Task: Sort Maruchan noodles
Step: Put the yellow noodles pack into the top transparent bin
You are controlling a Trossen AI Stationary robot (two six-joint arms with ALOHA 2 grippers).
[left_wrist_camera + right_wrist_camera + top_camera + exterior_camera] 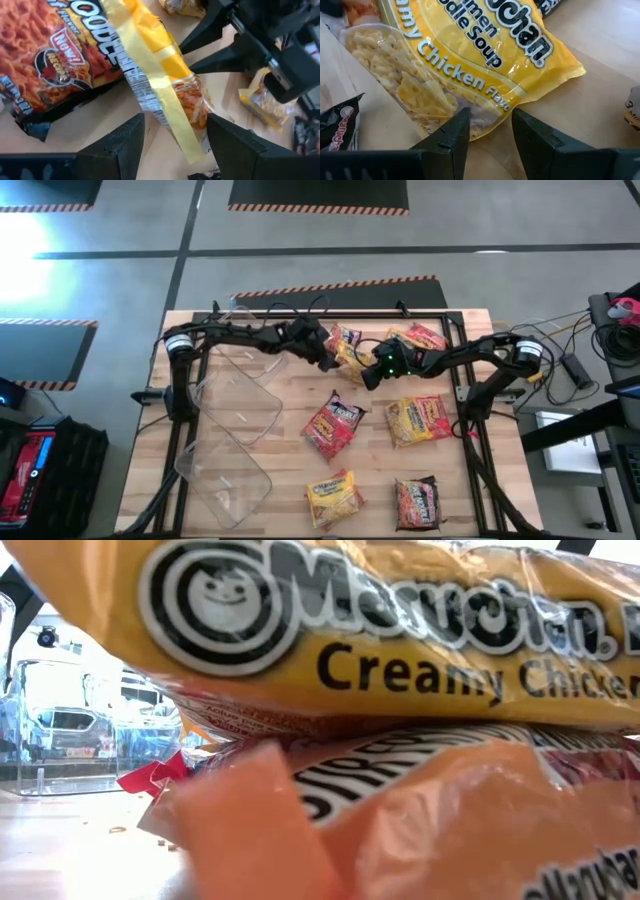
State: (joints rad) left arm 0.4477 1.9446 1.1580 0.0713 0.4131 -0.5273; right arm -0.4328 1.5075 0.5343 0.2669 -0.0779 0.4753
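A yellow Creamy Chicken noodle packet [352, 362] lies at the table's far middle, partly over an orange packet [345, 338]. Both grippers meet at it. My left gripper [328, 358] comes from the left and stands open, its fingers on either side of the yellow packet's narrow end [172, 107]. My right gripper [368, 375] comes from the right, also open, its fingertips at the packet's near edge [485, 112]. In the left wrist view the orange packet [50, 60] lies beside the yellow one, with my right gripper's fingers [200, 50] beyond it. My left gripper's fingers stand on either side of the yellow packet's end [192, 127], slanting down from the table's left; whether either one touches it, I cannot tell. My right gripper slants down from the right, and one fingertip [460, 122] overlaps the packet's edge; whether it touches, I cannot tell.
Three clear plastic bins [235, 390] [225, 470] stand at the left. More packets lie about: red [335, 425], yellow [418, 420], yellow [335, 495], dark [418, 502], and one at the far right [415, 335]. Packets close to the low camera [400, 640] block most of its view.
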